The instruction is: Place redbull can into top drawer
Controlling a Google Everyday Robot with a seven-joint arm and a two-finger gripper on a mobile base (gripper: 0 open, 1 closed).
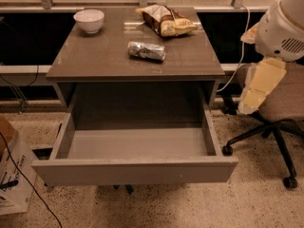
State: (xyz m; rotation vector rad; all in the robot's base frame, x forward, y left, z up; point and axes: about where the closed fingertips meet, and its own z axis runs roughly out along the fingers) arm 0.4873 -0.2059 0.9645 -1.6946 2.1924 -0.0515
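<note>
Redbull can (pixel 147 51): lying on its side on the table (pixel 95 63).
Top drawer (pixel 135 170): pulled open below.
Gripper (pixel 259 87): right of the table; it is open and empty.

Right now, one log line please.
redbull can: lying on table | top drawer: open, empty | tool: right of table, away from can

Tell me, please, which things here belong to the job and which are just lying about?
For the job: small slim shiny silver can, lying on the tabletop; wide shallow grey top drawer, pulled open; cream pincer, right of the tabletop.
Lying about: round white bowl; crinkled brown-and-yellow snack bag; padded swivel chair; cardboard box.
</note>
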